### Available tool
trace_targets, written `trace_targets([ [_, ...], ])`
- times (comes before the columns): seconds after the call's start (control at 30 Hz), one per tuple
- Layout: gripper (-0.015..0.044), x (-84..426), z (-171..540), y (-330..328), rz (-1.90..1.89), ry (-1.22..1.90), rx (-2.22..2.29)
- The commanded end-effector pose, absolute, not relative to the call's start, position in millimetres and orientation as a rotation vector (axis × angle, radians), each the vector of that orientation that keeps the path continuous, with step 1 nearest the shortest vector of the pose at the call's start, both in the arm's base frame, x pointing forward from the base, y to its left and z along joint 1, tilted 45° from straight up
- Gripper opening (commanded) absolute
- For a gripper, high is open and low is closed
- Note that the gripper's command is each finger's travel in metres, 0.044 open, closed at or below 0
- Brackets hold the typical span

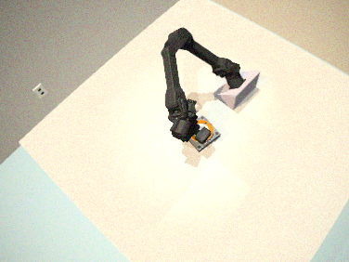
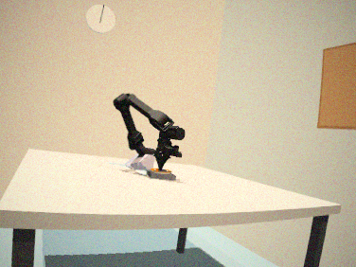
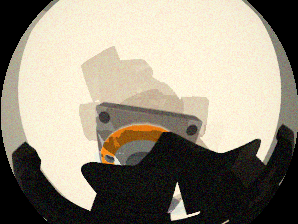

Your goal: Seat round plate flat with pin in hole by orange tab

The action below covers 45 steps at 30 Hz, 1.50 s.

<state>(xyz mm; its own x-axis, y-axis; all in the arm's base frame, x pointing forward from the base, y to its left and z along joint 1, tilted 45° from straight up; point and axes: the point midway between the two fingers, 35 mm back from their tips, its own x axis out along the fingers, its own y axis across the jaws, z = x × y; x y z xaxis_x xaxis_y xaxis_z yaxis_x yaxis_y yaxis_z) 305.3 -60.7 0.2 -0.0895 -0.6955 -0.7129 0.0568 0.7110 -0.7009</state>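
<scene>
Top view: the arm folds down from its pale mount block [image 1: 239, 90] onto the white table [image 1: 116, 153]. The gripper [image 1: 202, 135] sits directly over the round plate [image 1: 208, 125], hiding most of it; only an orange arc shows at the upper right. The plate rests on the grey square base [image 1: 214, 138], whose corners peek out below the gripper. Post, pin and tab hole are hidden here.

Exterior view: the gripper [image 2: 164, 167] points straight down, its tip at the orange plate [image 2: 166, 171], which lies on the low grey base [image 2: 163, 176] near the middle of the table [image 2: 95, 199]. Whether tip and plate touch cannot be told at this size.

Wrist view: the dark fingers are drawn together, pinched narrow with nothing between them. Past them the orange ring of the plate [image 3: 123, 137] shows on the base [image 3: 149, 115], two corner screws visible. The pin cannot be made out.
</scene>
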Motion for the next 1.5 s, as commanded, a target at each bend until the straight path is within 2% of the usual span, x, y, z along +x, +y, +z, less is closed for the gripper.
trace_targets([
  [0.0,0.0000,301.7,6.8,-67.3,-0.688,1.540,-0.541],
  [1.47,0.0000,247.3,18.2,-70.7,-0.688,1.544,-0.543],
])
